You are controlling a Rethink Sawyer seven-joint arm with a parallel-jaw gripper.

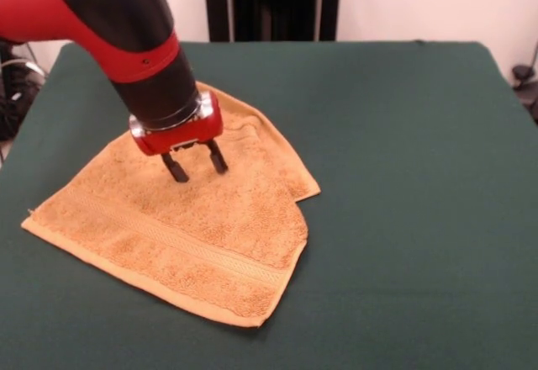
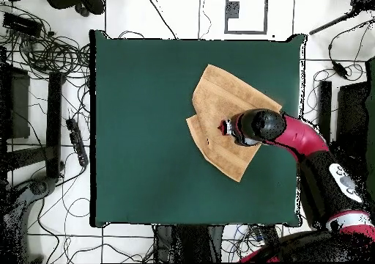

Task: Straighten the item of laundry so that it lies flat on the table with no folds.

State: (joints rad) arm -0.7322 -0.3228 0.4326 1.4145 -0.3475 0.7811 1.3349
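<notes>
Orange-tan terry, the item of laundry [image 1: 181, 235] lies on the dark green counter [image 1: 403, 177] in the left half of the front view, with its long hemmed edge running from the left down toward the lower centre of the frame and a woven border band just inside that edge. Its right side is not flat: one layer is folded over, so that a second corner pokes out at mid-right from under the upper layer. The red and black arm comes in from the upper left of the frame and holds the pincer [image 1: 195, 166] over the upper middle of the towel, its two dark fingers [image 1: 176, 168] spread apart with nothing between them, tips down at or just above the pile; whether they touch the cloth cannot be told. In the overhead view the towel [image 2: 220, 107] sits right of the counter's [image 2: 146, 129] centre, and the pincer [image 2: 227, 127] hangs over its middle, with the arm reaching in from the lower right.
</notes>
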